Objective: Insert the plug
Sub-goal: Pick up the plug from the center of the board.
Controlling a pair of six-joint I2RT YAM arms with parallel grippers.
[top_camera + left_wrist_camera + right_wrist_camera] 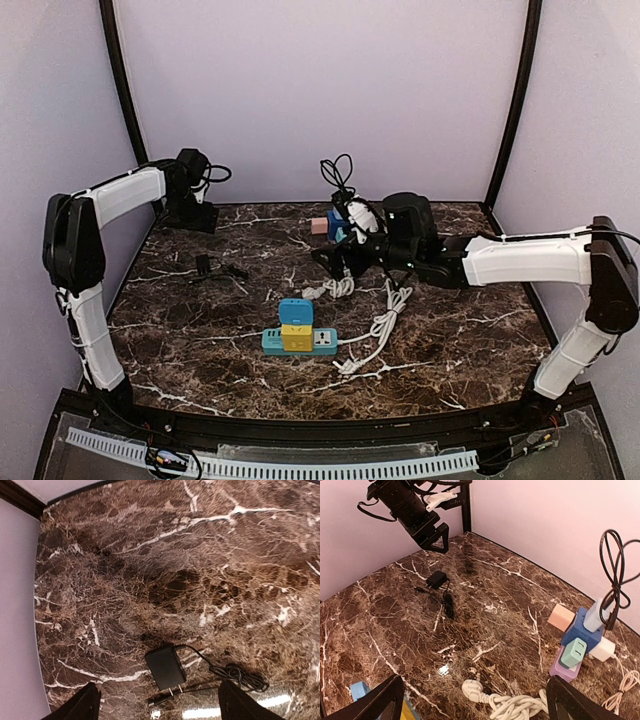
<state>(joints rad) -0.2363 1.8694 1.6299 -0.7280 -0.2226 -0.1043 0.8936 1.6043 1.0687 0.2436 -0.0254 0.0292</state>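
- Left gripper (161, 702): jaws spread wide with nothing between them. We log it hanging over the far-left part of the marble table (210, 570).
- Black plug adapter (165, 667): the task's thing. It lies flat on the marble, under the open jaws and slightly ahead of them in the left wrist view.
  - Its long axis runs roughly away from the jaws, a little tilted, with the prongs pointing back toward the fingers.
  - We judge the fingers would close across its narrow sides after a short move forward and down.
- Thin black lead (240, 676): it bunches off the adapter on the right finger's side. We note it as a possible snag.
- Nearer arm: plainly the left. The right gripper (335, 262) sits mid-table, well apart from the adapter, its jaws likewise spread and empty.
- Power strip (298, 341): near centre of the table, well apart from the adapter.
  - A blue block (296, 310) and a yellow block (296, 336) are already seated in it.
  - The socket at its right end looks free.
- White cable (380, 325): it trails from the strip's right end and passes beneath the right arm.
- Stack of coloured adapters (580, 640): by the far wall, and in our judgement out of the path.
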